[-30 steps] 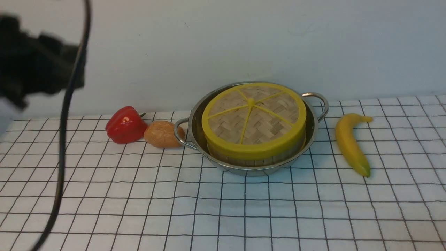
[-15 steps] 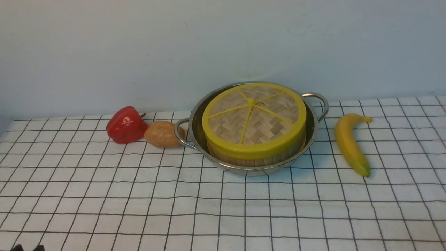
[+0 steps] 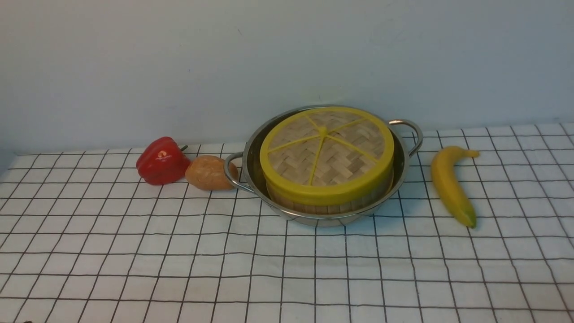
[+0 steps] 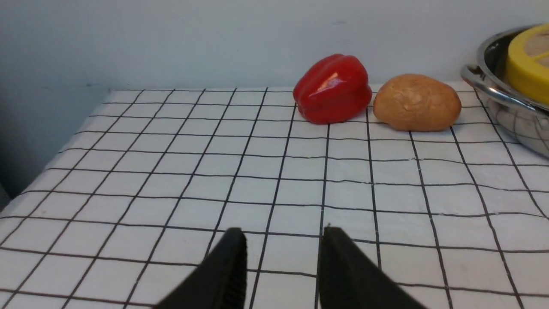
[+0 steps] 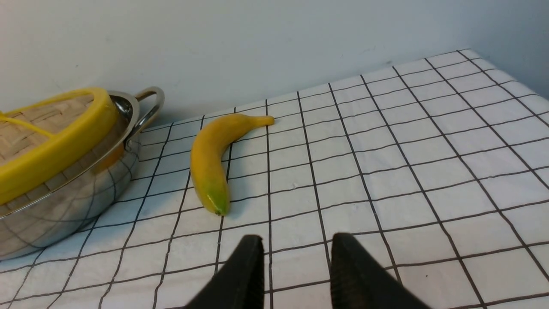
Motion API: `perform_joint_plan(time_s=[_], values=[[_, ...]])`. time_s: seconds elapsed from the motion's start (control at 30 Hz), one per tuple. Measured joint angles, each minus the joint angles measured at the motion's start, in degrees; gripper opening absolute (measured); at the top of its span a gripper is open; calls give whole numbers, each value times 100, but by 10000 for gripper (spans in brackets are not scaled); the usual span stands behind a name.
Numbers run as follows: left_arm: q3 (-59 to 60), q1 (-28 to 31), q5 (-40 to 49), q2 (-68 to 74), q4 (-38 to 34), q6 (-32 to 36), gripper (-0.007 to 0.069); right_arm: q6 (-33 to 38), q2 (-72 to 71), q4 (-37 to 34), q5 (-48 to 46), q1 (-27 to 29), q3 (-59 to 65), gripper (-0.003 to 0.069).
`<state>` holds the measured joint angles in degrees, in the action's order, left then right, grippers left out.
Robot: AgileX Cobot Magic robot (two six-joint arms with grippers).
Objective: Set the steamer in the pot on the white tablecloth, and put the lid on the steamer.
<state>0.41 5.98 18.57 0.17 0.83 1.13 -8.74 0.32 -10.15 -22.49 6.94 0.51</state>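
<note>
lid (image 3: 327,154) sat on steamer (image 3: 329,205) in pot (image 3: 255,172) on cloth (image 3: 224,260) | left gripper (image 4: 283,240) & right gripper (image 5: 296,244) jaws apart, empty, well clear of pot | lid prob light, stiff, grab at rim | pepper (image 4: 333,89), potato (image 4: 417,103), banana (image 5: 212,161) ahead of jaws, open cloth betw.

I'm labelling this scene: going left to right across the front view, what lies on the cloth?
Red bell pepper → potato → pot holding the steamer with the lid on it → banana.
</note>
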Motion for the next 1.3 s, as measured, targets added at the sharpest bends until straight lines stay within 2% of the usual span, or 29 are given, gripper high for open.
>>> perform_joint_plan(time_s=[0.3,1.3], values=[[0,0,-6,-11,87,250,243,0,0,0,0,0,0,240],[0,0,-17,-11,87,292,243,10,0,0,0,0,0,240]])
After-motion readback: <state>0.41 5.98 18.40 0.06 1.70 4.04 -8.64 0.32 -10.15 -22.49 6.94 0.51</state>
